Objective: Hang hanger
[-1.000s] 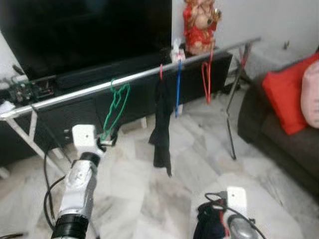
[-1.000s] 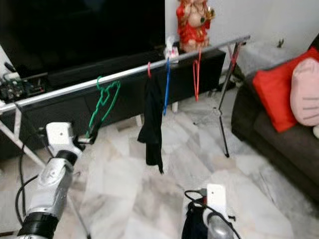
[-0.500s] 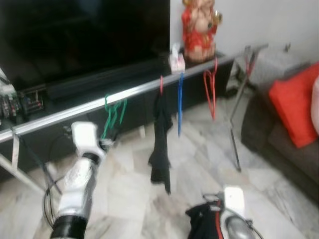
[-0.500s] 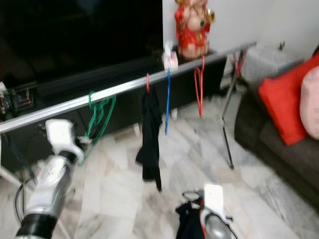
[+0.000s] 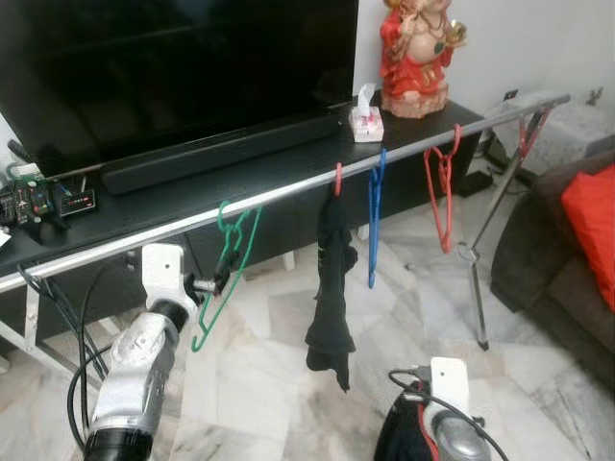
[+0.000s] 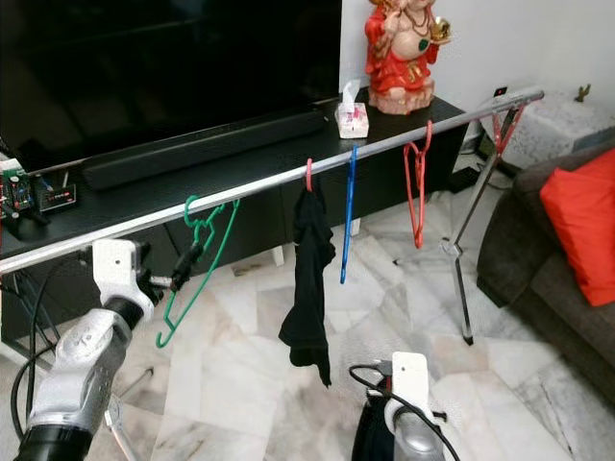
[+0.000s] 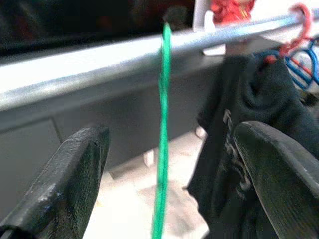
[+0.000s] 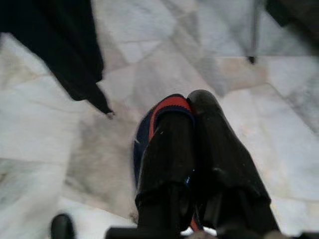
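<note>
release looks like the step in hand: the thin green plastic hanger (image 5: 227, 271) already hooks over the long silver metal rail (image 5: 288, 189), and the left pincer (image 7: 164, 184) stands with fingers spread, the hanger's wire running between them without clear contact. next move, as i judge it, calls for drawing straight back without snagging the frame. the right pincer (image 8: 192, 149), low and well apart, is clamped on a dark cloth with red trim (image 8: 167, 107). no writing can be read.
</note>
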